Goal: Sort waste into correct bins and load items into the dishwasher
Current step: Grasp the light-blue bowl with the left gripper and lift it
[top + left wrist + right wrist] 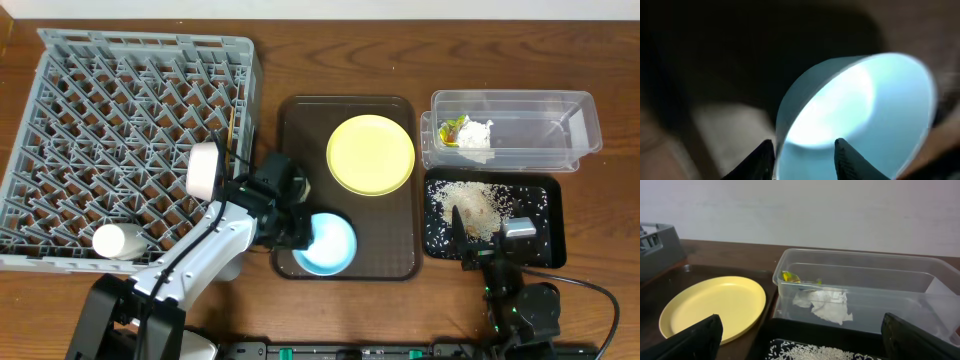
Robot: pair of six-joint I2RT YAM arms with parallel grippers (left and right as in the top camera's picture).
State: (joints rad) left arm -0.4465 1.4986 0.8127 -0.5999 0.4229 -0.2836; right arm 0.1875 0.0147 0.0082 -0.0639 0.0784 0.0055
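Beside the rack, on the brown tray: plate and blue bowl. Straddles the bowl's rim with the left gripper, one finger inside, one outside; cannot tell if clamped. Holds the right gripper spread wide over rice.

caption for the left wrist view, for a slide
Left gripper straddling the blue bowl's rim, jaws open.

A brown wooden table with visible grain fills the overhead view — a thin pale strip runs along the top edge. In the right wrist view, 1 plain off-white wall spans the upper half, evenly lit.
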